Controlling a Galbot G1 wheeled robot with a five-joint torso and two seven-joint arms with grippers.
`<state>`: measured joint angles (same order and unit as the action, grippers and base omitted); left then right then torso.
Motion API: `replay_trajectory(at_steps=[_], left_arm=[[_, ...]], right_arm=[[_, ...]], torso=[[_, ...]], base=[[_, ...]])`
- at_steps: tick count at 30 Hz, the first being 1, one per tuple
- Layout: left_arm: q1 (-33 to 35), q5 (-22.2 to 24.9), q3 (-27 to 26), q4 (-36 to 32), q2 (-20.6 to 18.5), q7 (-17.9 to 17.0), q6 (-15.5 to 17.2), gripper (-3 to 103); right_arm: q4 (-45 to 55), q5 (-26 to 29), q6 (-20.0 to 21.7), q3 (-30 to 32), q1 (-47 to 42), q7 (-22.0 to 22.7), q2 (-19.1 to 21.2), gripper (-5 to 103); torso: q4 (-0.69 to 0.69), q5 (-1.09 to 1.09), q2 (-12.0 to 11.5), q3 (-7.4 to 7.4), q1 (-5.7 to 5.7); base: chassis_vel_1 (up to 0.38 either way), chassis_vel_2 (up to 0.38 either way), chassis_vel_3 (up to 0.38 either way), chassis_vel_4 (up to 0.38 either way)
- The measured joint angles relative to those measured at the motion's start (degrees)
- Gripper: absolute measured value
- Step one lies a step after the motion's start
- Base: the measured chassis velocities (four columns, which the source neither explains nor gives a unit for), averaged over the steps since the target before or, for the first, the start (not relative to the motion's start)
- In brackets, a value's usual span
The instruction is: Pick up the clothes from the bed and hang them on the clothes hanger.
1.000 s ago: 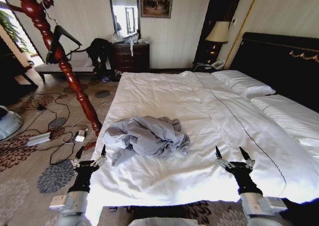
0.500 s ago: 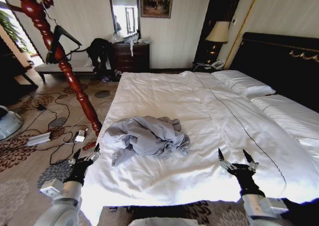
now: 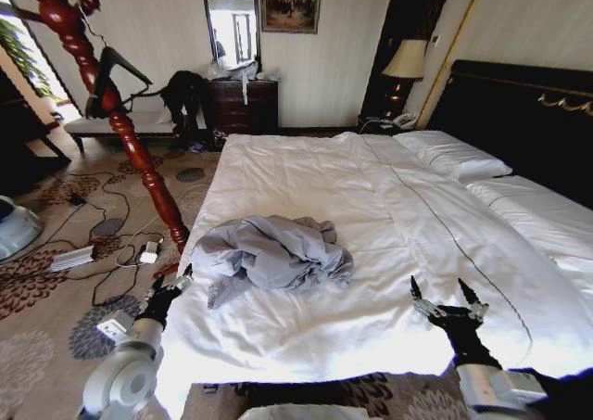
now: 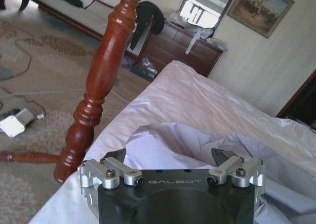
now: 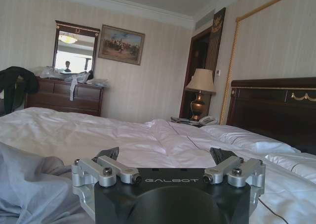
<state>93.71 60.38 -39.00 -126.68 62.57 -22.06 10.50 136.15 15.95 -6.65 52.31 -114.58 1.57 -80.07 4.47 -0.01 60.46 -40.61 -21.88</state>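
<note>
Shirt point(image 3: 273, 250) crumpled on bed point(image 3: 389, 207)

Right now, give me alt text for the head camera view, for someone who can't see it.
A crumpled grey-blue shirt lies on a white-sheeted bed, with the open left gripper at the bed's edge beside it and the open right gripper apart over the sheet. A black clothes hanger hangs on a red wooden coat stand.
</note>
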Motion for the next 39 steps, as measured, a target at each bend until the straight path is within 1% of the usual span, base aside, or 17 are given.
replay_trajectory(at_steps=[5, 8, 10, 12, 14, 16, 17, 21, 24, 29, 31, 35, 38, 39], left_arm=[[-1.7, 3.5, 0.0, 2.2, -0.4, -1.2, 0.7, 99], [-2.7, 4.3, 0.2, 3.8, -0.5, -1.3, 0.8, 99], [-3.7, 6.0, 0.8, 5.3, -0.3, -1.3, 0.9, 99], [-5.5, 9.3, 1.5, 7.1, 0.8, -0.8, 0.9, 99], [-5.7, 9.7, 1.6, 7.4, 0.9, -0.6, 0.9, 99], [-7.4, 11.4, 2.5, 8.9, 1.5, 0.5, 0.9, 97], [-7.4, 11.4, 2.5, 8.9, 1.5, 0.5, 0.9, 97], [-10.8, 12.5, 4.7, 12.4, 1.2, 1.6, 0.7, 95], [-12.6, 13.3, 5.3, 13.9, 1.0, 1.6, 0.7, 95], [-17.1, 15.8, 6.7, 16.6, 1.3, 0.6, 0.7, 94], [-18.1, 15.9, 7.3, 17.4, 1.4, 0.3, 0.7, 94], [-21.2, 15.9, 7.9, 20.4, 1.7, -0.1, 1.7, 94], [-22.1, 16.4, 7.8, 21.6, 1.6, 0.0, 2.2, 94], [-22.7, 16.7, 7.9, 22.7, 1.5, 0.0, 2.5, 91]], right_arm=[[-0.3, 0.6, 0.6, -0.1, 0.7, 0.1, 0.6, 100], [-0.3, 1.0, 0.7, 0.1, 0.8, 0.1, 0.7, 100], [-0.4, 1.3, 0.7, 0.4, 0.7, 0.1, 0.9, 100], [-0.4, 1.4, 0.8, 0.5, 0.5, 0.1, 0.9, 100], [-0.4, 1.4, 0.8, 0.4, 0.5, 0.1, 0.8, 100], [0.0, 1.1, 0.9, 0.1, 0.2, 0.1, 0.6, 100], [0.0, 1.1, 0.9, 0.1, 0.2, 0.1, 0.6, 100], [0.3, 0.8, 0.9, 0.2, -0.7, 0.1, 0.6, 100], [0.5, 0.8, 0.9, 0.7, -1.0, 0.1, 0.6, 100], [0.8, 0.8, 0.9, 1.1, -1.3, 0.1, 0.4, 100], [0.8, 0.8, 0.9, 1.1, -1.3, 0.1, 0.4, 100], [0.9, 0.8, 1.0, 1.2, -1.3, 0.1, 0.2, 100], [1.0, 0.8, 1.1, 1.5, -1.4, 0.2, 0.3, 100], [1.1, 0.9, 1.2, 1.8, -1.5, 0.3, 0.4, 100]], torso=[[-0.02, 0.01, 0.0, 0.0, 0.0], [-0.01, 0.01, 0.0, 0.0, 0.0], [-0.01, 0.01, 0.0, 0.0, 0.0], [-0.01, 0.0, 0.0, 0.0, 0.0], [-0.01, 0.0, 0.0, 0.0, 0.0], [-0.01, 0.0, 0.0, 0.0, 0.0], [-0.01, 0.0, 0.0, 0.0, 0.0], [-0.01, 0.01, 0.0, 0.0, 0.0], [-0.01, 0.0, 0.0, 0.0, 0.0], [0.0, 0.0, 0.0, 0.0, 0.0], [0.0, 0.0, 0.0, 0.0, 0.0], [-0.01, 0.0, 0.0, 0.0, 0.0], [-0.01, 0.01, 0.0, 0.0, 0.0], [-0.01, 0.01, 0.0, 0.0, 0.0]], base=[[0.0, 0.0, 0.0, 0.0], [0.0, 0.0, 0.0, 0.0], [0.0, 0.0, 0.0, 0.0], [0.0, 0.0, 0.0, 0.0], [0.0, 0.0, 0.0, 0.0], [0.0, 0.0, 0.0, 0.0], [0.0, 0.0, 0.0, 0.0], [0.0, 0.0, 0.0, 0.0], [0.0, 0.0, 0.0, 0.0], [0.0, 0.0, 0.0, 0.0], [0.0, 0.0, 0.0, 0.0], [0.0, 0.0, 0.0, 0.0], [0.0, 0.0, 0.0, 0.0], [0.0, 0.0, 0.0, 0.0]])
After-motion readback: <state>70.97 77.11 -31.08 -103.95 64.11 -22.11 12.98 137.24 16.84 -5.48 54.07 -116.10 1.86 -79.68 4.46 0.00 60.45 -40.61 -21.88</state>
